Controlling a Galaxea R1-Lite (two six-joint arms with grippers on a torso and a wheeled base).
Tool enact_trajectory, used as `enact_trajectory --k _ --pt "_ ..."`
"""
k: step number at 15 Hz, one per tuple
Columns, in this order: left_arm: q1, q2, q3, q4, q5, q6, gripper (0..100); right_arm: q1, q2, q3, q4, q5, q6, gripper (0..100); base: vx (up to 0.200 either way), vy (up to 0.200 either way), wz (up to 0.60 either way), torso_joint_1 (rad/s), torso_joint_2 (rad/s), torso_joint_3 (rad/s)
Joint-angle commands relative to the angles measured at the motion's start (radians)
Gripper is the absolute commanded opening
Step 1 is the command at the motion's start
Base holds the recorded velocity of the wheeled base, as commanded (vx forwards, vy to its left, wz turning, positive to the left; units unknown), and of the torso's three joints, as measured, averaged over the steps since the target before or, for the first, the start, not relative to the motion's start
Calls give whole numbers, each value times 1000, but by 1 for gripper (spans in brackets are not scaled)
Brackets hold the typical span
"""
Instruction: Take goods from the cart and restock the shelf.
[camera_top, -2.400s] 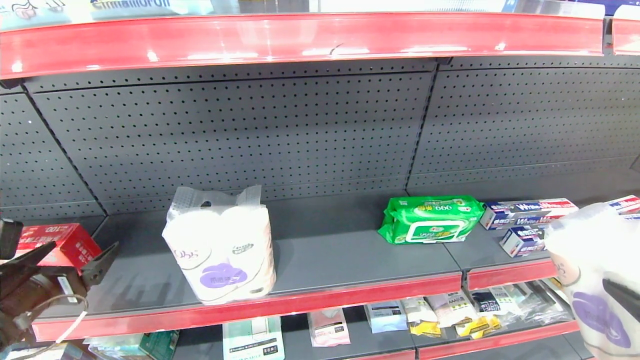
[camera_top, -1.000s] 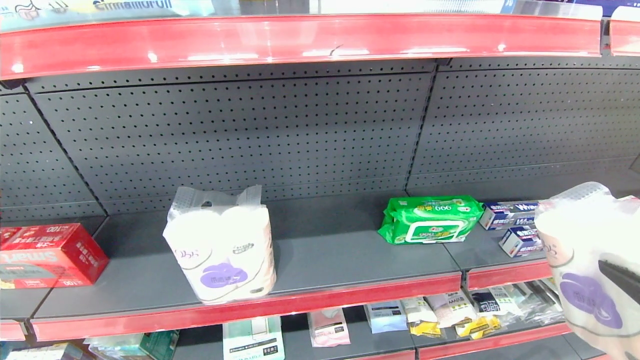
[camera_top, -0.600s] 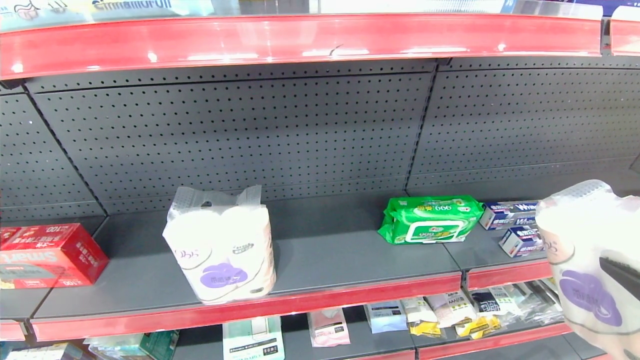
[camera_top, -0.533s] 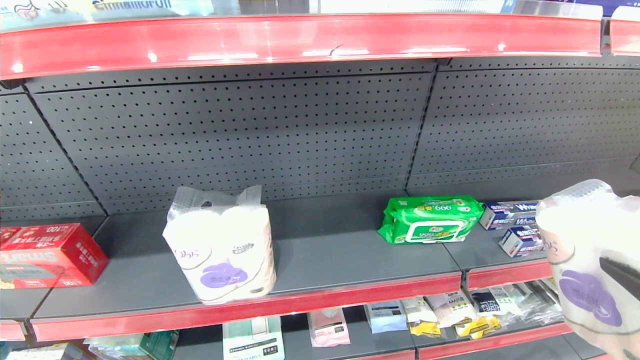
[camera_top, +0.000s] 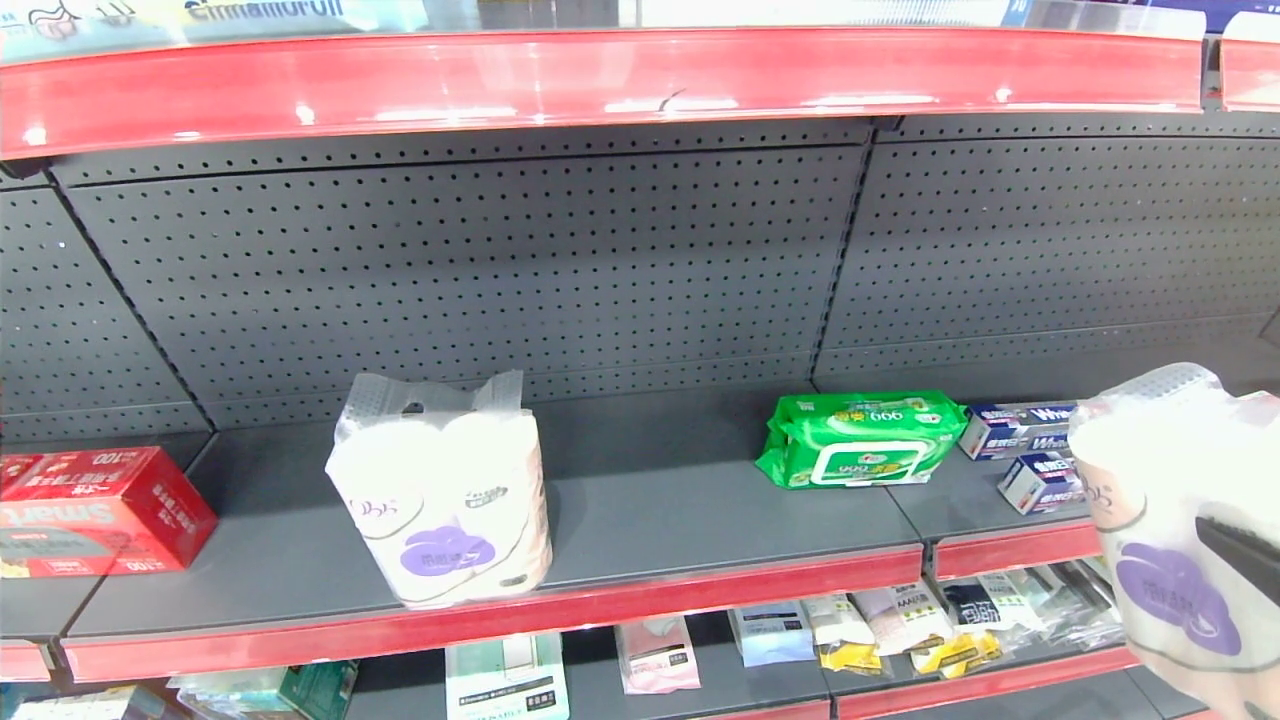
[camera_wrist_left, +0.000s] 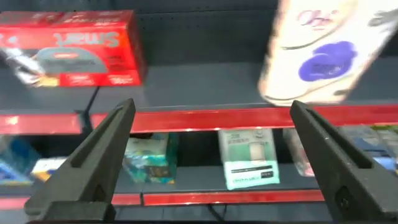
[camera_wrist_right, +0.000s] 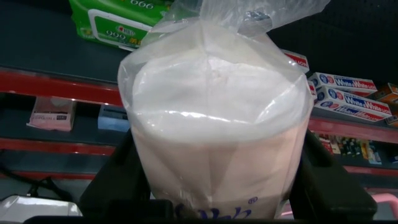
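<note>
A plastic-wrapped pack of white toilet rolls with a purple label (camera_top: 1170, 520) hangs in front of the shelf's right end, held in my right gripper (camera_wrist_right: 217, 180), whose dark fingers (camera_top: 1240, 555) press its sides. The same pack (camera_wrist_right: 217, 118) shows from behind in the right wrist view. A second, like pack (camera_top: 440, 495) stands upright near the front lip of the grey shelf (camera_top: 660, 510). My left gripper (camera_wrist_left: 211, 155) is open and holds nothing, in front of the shelf's red edge, below the red box (camera_wrist_left: 71, 46) and that pack (camera_wrist_left: 323, 53).
A red box (camera_top: 95, 510) lies at the shelf's left end. A green wipes pack (camera_top: 860, 435) and toothpaste boxes (camera_top: 1030, 450) lie to the right. Bare shelf lies between the standing pack and the wipes. The red-edged shelf above (camera_top: 600, 75) overhangs. Small packets (camera_top: 880, 620) fill the lower shelf.
The left gripper, seen at the left edge 2.4 s ago, has dropped out of the head view. The held pack has risen and shifted slightly left, and has barely moved in the last second.
</note>
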Motion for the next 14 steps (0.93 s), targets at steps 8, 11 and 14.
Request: enact_trajectory --k 8,11,14 --pt "48 -96 43 -50 -223 22 100 2 -7 5 1 0 0 0 0 0 0 0 0 0" --pt "48 -96 44 -51 -182 -22 100 3 -30 0 1 2 -6 0 0 0 0 0 0 0" --pt "48 -96 44 -51 -183 -8 100 5 -50 33 1 0 -20 0 0 0 0 0 0 0"
